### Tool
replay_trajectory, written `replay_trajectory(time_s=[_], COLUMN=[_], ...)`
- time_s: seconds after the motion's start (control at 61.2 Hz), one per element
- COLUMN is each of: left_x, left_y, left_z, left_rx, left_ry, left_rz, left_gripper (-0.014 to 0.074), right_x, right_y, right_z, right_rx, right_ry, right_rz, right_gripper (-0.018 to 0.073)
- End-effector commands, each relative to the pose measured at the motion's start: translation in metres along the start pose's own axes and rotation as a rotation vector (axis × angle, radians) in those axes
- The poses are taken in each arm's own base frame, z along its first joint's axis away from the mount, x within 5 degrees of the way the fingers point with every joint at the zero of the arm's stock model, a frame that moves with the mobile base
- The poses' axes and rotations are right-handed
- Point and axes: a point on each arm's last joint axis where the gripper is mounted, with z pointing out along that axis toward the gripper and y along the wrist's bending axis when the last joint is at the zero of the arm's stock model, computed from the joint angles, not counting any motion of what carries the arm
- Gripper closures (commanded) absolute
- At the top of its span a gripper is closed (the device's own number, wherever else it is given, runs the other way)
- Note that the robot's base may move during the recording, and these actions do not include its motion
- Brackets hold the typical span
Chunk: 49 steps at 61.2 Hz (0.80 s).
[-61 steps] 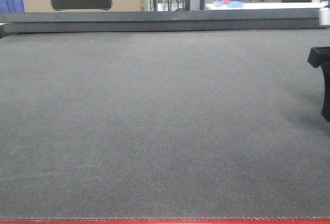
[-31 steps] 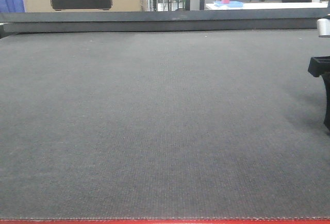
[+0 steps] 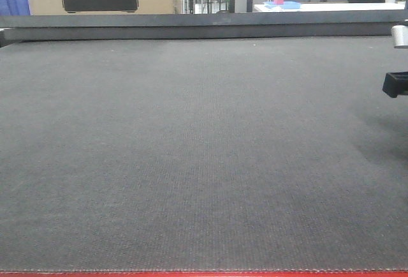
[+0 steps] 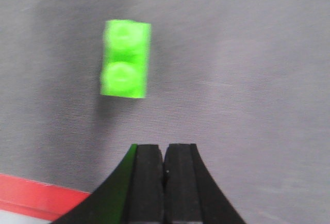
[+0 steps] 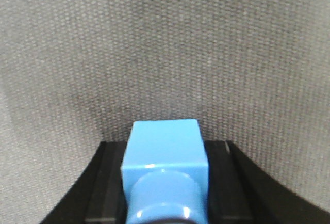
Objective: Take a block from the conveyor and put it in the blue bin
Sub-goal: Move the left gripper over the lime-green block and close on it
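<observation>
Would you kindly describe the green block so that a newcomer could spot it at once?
On the dark grey conveyor, near its red front edge, look just beyond the left gripper, whose jaws are shut. The green block lies there, free on the belt, bright green with two round studs, unlike the blue block held in the right gripper.

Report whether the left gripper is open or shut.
Shut and empty. The left gripper has its pads touching; the green block lies on the belt ahead.
</observation>
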Motion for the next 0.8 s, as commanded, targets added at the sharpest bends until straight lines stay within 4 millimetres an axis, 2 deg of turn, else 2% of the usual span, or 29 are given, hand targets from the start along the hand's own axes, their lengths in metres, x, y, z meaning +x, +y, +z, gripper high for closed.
replay_trajectory(time_s=[0.0,0.082,0.131,0.212,0.31,0.441,0.784], left_x=[-0.011,-0.018,-0.021,-0.027,-0.035,-0.042,-0.047], left_y=[0.007,0.008,0.009,0.009,0.008,0.007,0.006], left_z=[0.013,0.026,0.036,0.050,0.064,0.079,0.123], left_rx=[-0.014,-0.017,-0.026,-0.037,-0.035,-0.032,-0.037], left_ry=[0.044,0.069,0.091,0.105,0.093,0.082,0.181], left_rz=[0.038,0.063,0.067,0.076,0.079,0.082,0.090], left_gripper=[0.0706,0.0689,0.0643,0.0512,0.0290,0.0107,0.0171], right_x=[0.002,0.001,0.001,0.001,0.001,0.001,0.001], right_y=[0.000,0.000,0.000,0.000,0.000,0.000,0.000], right_z=[-0.001,-0.001,-0.001,-0.001,-0.001,-0.001,-0.001], right_rx=[0.005,0.005,0.005,0.005,0.005,0.005,0.004], right_ry=[0.008,0.006,0.006,0.006,0.004,0.004,-0.002], right_rz=[-0.011,-0.011,-0.011,-0.011,-0.011,-0.011,-0.011], right_gripper=[0.0721,0.0721,0.0721,0.0721,0.0721,0.0721,0.0721])
